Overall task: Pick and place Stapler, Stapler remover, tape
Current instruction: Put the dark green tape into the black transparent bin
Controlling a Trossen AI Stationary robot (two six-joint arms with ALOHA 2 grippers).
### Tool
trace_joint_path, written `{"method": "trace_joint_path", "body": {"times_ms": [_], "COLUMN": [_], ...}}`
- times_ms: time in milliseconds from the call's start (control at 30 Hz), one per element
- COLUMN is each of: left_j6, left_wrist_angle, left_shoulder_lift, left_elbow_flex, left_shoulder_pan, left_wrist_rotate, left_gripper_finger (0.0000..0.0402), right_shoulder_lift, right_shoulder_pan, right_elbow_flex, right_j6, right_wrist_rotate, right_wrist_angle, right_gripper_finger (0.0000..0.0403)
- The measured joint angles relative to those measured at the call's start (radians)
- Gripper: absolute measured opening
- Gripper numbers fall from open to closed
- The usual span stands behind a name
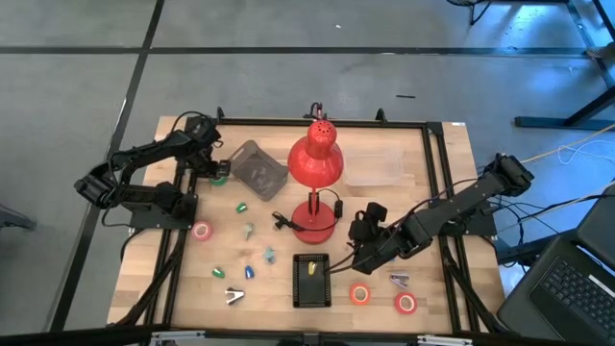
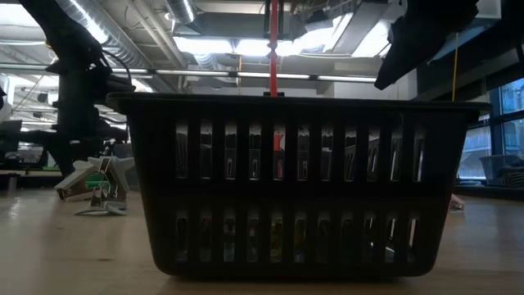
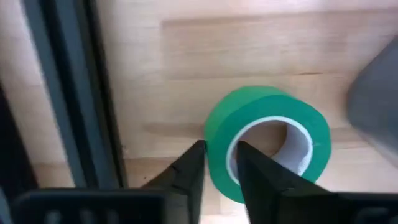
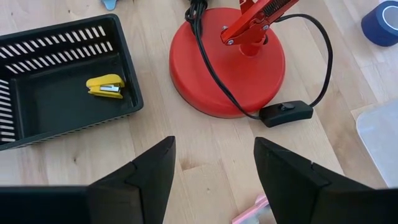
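Left end effector [image 3: 217,171] pinched the wall of the green ring-shaped tape roll [image 3: 267,146] on the wooden counter [image 3: 249,56]. One finger sat inside its hollow. Right end effector [image 4: 214,171] hung open.

In the low view the black basket [image 2: 299,184] fills the middle and hides most of the desk [image 2: 74,254] behind it. At the right wrist view's lower edge a pink thing [image 4: 254,214] is cut off, unidentifiable.

Robotics lab / open-plan workshop: wooden bench [image 1: 404,202] w/ black frame rail [image 1: 327,122] on grey taped concrete floor [image 1: 77,86]; exposed ceiling ducts [image 2: 196,57] (strip lights too), big windows [image 2: 499,131] at 3 o'clock, laptop [image 1: 567,288] at 4.
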Motion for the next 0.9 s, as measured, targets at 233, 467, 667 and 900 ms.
{"method": "trace_joint_path", "body": {"times_ms": [233,467,667,900], "left_j6": [0.025,0.079,0.118,0.145], "left_wrist_angle": [-0.051,-0.259,-0.331,-0.025], "left_shoulder_lift": [0.0,-0.011,-0.051,-0.016], "left_elbow_flex": [0.041,0.213,0.426,0.527], "left_shoulder_pan": [0.008,0.014,0.001,-0.195], "left_wrist_rotate": [0.017,0.031,0.066,0.175], "left_gripper_finger": [0.0028,0.0028,0.0028,0.0028], "right_shoulder_lift": [0.0,0.0,0.0,0.0], "right_shoulder_pan": [0.0,0.0,0.0,0.0], "right_elbow_flex": [0.0,0.0,0.0,0.0], "right_j6": [0.0,0.0,0.003,0.003], "right_wrist_rotate": [0.0,0.0,0.0,0.016], "right_wrist_angle": [0.0,-0.001,0.0,0.015], "right_gripper_finger": [0.0219,0.0219,0.0219,0.0219]}}
